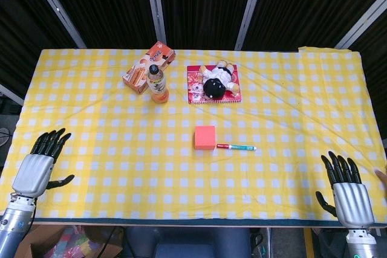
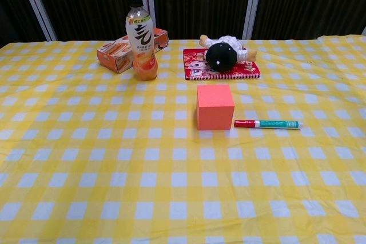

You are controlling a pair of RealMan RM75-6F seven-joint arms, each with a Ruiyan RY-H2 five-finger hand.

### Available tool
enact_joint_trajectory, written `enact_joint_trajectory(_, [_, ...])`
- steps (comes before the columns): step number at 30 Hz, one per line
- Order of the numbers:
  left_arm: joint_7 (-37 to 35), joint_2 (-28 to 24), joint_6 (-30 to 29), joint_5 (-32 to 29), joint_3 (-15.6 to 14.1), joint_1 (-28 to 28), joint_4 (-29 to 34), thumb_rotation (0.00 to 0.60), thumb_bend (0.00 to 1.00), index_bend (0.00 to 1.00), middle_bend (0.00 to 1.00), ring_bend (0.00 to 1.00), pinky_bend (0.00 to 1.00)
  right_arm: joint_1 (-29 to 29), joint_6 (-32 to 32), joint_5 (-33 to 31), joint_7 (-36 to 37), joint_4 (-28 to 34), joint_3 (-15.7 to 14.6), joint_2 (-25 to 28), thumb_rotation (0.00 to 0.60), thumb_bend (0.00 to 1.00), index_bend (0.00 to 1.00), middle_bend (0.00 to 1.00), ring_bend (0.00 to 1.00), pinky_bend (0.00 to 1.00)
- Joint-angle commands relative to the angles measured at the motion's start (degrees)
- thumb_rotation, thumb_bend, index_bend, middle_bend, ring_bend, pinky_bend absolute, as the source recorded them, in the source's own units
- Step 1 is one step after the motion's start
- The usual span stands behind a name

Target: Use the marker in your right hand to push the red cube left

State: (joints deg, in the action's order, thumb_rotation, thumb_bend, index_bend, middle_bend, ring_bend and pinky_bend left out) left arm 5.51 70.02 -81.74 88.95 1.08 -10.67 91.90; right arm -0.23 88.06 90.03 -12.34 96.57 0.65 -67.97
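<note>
The red cube (image 1: 205,138) (image 2: 215,107) sits near the middle of the yellow checked table. Just to its right lies the marker (image 1: 236,147) (image 2: 266,124), red cap toward the cube, with a green and white barrel, flat on the cloth and untouched. My right hand (image 1: 344,187) hovers above the table's near right edge, fingers spread, holding nothing, far from the marker. At the near left edge my left hand (image 1: 41,162) is likewise spread and empty. Neither hand shows in the chest view.
At the back stand an orange drink bottle (image 1: 158,84) (image 2: 141,38) and an orange box (image 1: 149,66) (image 2: 122,49). A small doll (image 1: 215,80) (image 2: 224,51) lies on a red booklet (image 1: 195,86) (image 2: 195,64) behind the cube. The tablecloth (image 1: 109,161) covers the table.
</note>
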Motion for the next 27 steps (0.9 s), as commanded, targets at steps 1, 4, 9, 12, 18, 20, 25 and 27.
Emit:
enact_joint_trajectory(1, [0.0,0.0,0.0,-0.1,0.0,0.0,0.0,0.600,0.00,0.00,0.00,0.00,0.00,0.1,-0.1,-0.1,0.0,0.0,0.0,0.0,0.600,0.36,0.00,0.00,0.00,0.00])
enact_joint_trajectory(4, [0.0,0.0,0.1,-0.2,0.1,0.0,0.0,0.600,0.00,0.00,0.00,0.00,0.00,0.1,-0.2,-0.2,0.0,0.0,0.0,0.0,0.600,0.36,0.00,0.00,0.00,0.00])
enact_joint_trajectory(9, [0.0,-0.1,-0.2,0.1,0.0,0.1,0.1,0.600,0.00,0.00,0.00,0.00,0.00,0.1,-0.1,-0.1,0.1,0.2,0.1,0.0,0.600,0.36,0.00,0.00,0.00,0.00])
enact_joint_trajectory(12, [-0.1,-0.1,0.0,-0.2,0.0,0.1,0.1,0.600,0.00,0.00,0.00,0.00,0.00,0.4,-0.5,-0.4,0.7,0.9,0.4,0.0,0.600,0.36,0.00,0.00,0.00,0.00])
enact_joint_trajectory(18, [-0.2,-0.1,0.2,0.0,0.0,-0.1,0.2,0.600,0.00,0.00,0.00,0.00,0.00,3.2,-3.6,-1.3,1.1,4.6,2.3,0.1,0.600,0.36,0.17,0.02,0.00,0.00])
enact_joint_trajectory(20, [-0.2,-0.2,0.1,0.2,-0.1,-0.1,0.3,0.600,0.00,0.00,0.00,0.00,0.00,4.9,-5.7,-2.3,-0.6,6.2,3.3,-0.3,0.600,0.36,0.24,0.05,0.00,0.00])
enact_joint_trajectory(25, [-0.5,-0.3,0.2,0.3,-0.1,-0.1,0.3,0.600,0.00,0.00,0.00,0.00,0.00,9.9,-12.3,-7.1,-7.1,10.3,6.1,-3.1,0.600,0.36,0.31,0.10,0.00,0.00])
enact_joint_trajectory(27, [-0.7,-0.3,0.2,0.3,-0.1,-0.2,0.3,0.600,0.00,0.00,0.00,0.00,0.00,11.9,-14.5,-9.4,-10.2,11.3,7.2,-4.8,0.600,0.36,0.32,0.10,0.00,0.00])
